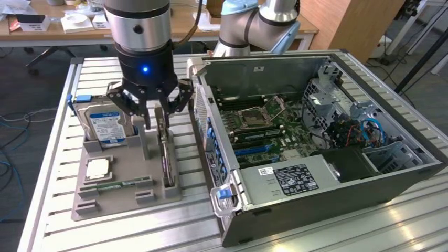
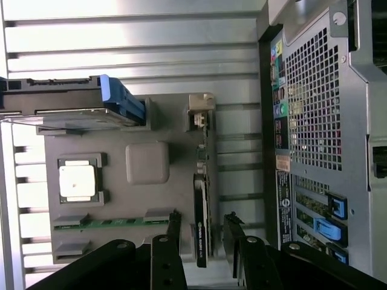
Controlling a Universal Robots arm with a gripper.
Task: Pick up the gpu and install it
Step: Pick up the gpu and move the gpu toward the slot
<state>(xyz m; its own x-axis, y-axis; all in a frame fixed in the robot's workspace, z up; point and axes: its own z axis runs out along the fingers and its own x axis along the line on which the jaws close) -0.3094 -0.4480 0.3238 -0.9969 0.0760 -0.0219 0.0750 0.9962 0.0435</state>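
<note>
The gpu (image 1: 167, 157) is a thin dark card standing on its edge in a slot of the grey holder tray (image 1: 119, 203), beside the open computer case (image 1: 392, 173). My gripper (image 1: 159, 107) hangs just above the card's far end, open, with one finger on each side of it. In the wrist view the gpu (image 2: 202, 199) runs edge-on between the two black fingertips (image 2: 174, 222) of the gripper (image 2: 202, 222), with a gap on both sides. Nothing is held.
The tray (image 2: 166, 130) also carries a silver hard drive (image 1: 108, 126) with a blue-white label, a square processor chip (image 1: 98, 168) and a green memory stick (image 1: 115, 185). The case's motherboard (image 1: 269, 123) lies exposed. All of it rests on a slatted metal table (image 1: 56, 157).
</note>
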